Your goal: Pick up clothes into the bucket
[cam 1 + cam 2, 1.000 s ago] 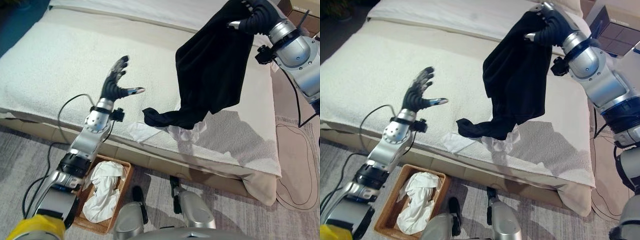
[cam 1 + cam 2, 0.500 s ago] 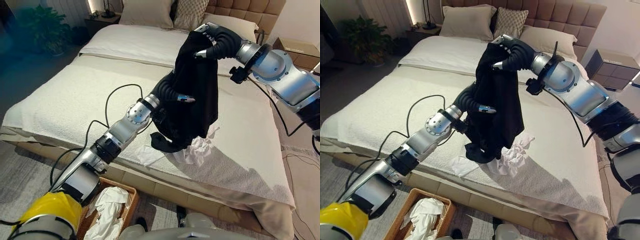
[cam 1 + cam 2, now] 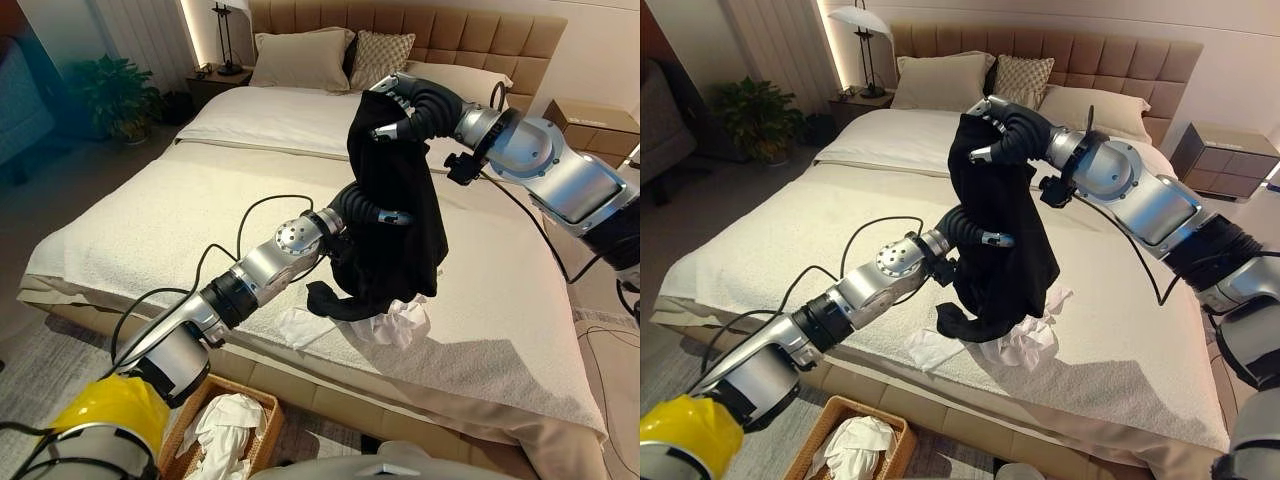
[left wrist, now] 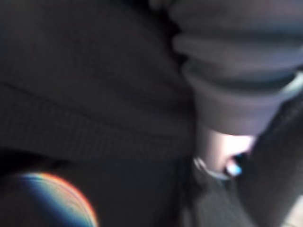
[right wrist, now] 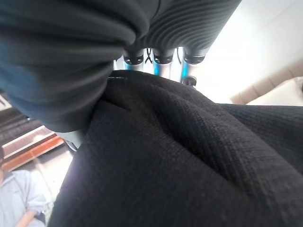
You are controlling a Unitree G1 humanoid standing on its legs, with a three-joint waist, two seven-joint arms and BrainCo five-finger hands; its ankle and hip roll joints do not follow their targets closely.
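Clothes are partly dealt with. A black garment (image 3: 395, 215) hangs in the air above the bed (image 3: 150, 215), its top edge bunched in the right hand (image 3: 392, 108), whose fingers are curled round the cloth; the right wrist view shows the knit fabric drawn tight against them. The garment's lower end droops to the mattress, where it lies against a crumpled white cloth (image 3: 395, 325) near the bed's front edge.

The left hand (image 3: 372, 212) reaches up into the middle of the hanging garment. A silver fingertip shows across the black cloth, but most of the hand is sunk in the fabric and the left wrist view is nearly all dark cloth, so I cannot tell whether the hand's fingers are closed on the garment or merely resting against it.

The bucket is a woven basket (image 3: 820, 450) on the floor just in front of the bed, below the left arm. It already holds white clothes (image 3: 852, 445).

By my reading, the task is somewhere past its start: one load is in, the black garment is lifted but not yet carried over to the basket, and the white cloth on the bed is untouched. What remains is to lower the black piece in, then fetch the white one.
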